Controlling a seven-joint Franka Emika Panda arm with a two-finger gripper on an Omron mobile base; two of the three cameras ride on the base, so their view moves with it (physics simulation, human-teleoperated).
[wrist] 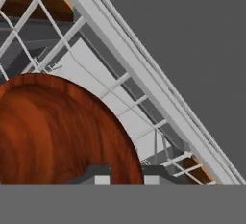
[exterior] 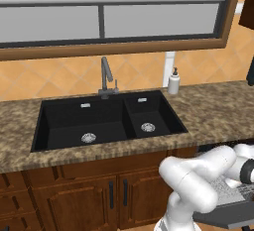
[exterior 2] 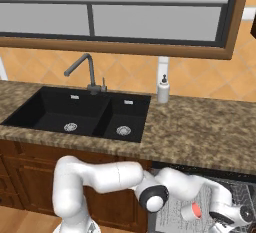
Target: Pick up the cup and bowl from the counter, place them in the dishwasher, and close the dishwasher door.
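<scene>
Two jaws (wrist: 124, 174) straddle the bowl (wrist: 57, 131) rim, inside the dishwasher rack (wrist: 144, 107).

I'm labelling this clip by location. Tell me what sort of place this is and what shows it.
A home kitchen, rendered. A black double sink with a faucet is set into a speckled counter over wooden cabinets, and a dishwasher rack is pulled out beside them.

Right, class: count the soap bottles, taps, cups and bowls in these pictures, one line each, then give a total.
Soap bottle: 1
Tap: 1
Cup: 1
Bowl: 1
Total: 4
</scene>
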